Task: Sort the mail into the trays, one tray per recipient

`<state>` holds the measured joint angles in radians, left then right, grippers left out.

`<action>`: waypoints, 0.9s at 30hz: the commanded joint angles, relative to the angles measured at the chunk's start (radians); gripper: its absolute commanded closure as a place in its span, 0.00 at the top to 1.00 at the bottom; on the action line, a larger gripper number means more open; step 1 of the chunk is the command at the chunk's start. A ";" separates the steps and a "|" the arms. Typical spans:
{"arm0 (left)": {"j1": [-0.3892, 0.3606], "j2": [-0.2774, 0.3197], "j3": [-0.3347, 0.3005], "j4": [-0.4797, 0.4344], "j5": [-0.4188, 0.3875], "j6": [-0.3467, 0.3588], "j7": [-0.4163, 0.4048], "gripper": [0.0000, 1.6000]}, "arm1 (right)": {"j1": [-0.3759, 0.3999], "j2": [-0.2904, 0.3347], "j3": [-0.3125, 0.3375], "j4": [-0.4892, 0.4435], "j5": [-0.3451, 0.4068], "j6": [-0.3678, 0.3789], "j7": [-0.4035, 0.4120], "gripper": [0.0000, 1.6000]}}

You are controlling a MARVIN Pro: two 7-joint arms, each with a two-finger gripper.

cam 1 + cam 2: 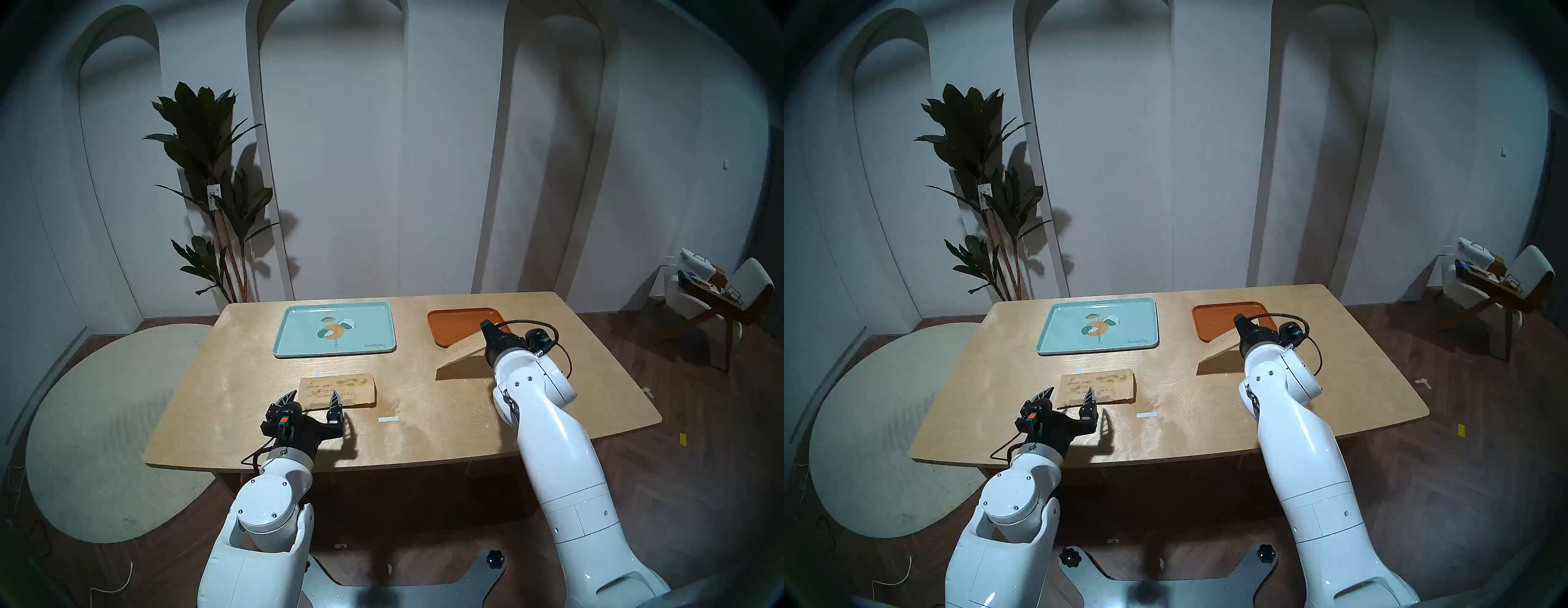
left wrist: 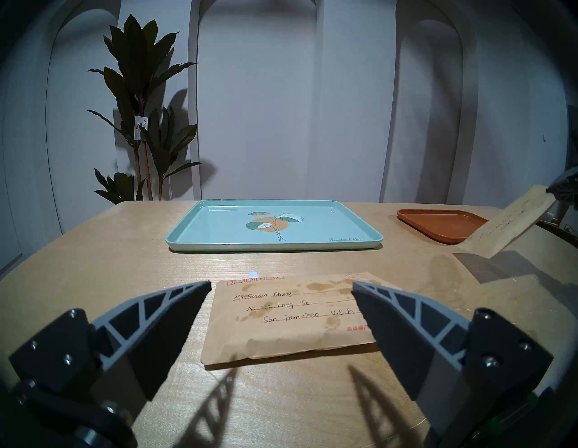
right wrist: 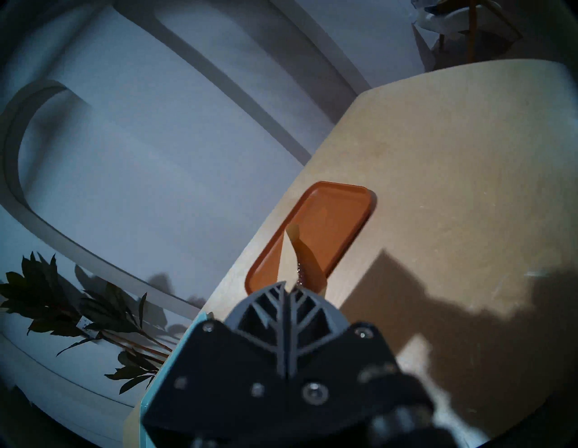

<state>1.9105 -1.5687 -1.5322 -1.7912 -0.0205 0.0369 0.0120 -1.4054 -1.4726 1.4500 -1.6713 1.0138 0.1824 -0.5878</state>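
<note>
The right claw (image 1: pixel 485 326) is clamped on one end of a plain tan kraft-paper envelope with dark handwritten lines (image 1: pixel 464 347). That envelope hangs tilted in the air, its raised end over the near rim of the small plain orange-brown rounded-corner tray (image 1: pixel 449 325), which sits toward the far right corner of the pale wooden worktop (image 1: pixel 237 382), and its lower end slanting down toward the worktop's middle. A second tan kraft-paper envelope with brown blotchy marks near its top edge (image 1: pixel 339 388) lies flat near the middle of the near edge. The left claw (image 1: pixel 313 398) hovers just in front of it, spread wide and gripping nothing. The larger mint-teal tray with a leaf-and-orange-circle print (image 1: pixel 297 335) rests at the far edge, left of the orange one. A small white paper strip (image 1: pixel 389 419) lies by the near edge, right of the blotched envelope.
</note>
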 commanded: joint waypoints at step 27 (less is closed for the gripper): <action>-0.008 0.000 0.000 -0.017 0.001 -0.005 0.000 1.00 | 0.349 0.068 0.054 0.363 -0.101 0.069 0.149 0.00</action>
<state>1.9102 -1.5685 -1.5322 -1.7892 -0.0211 0.0369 0.0118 -1.1591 -1.4064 1.5067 -1.3602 0.9254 0.2580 -0.4732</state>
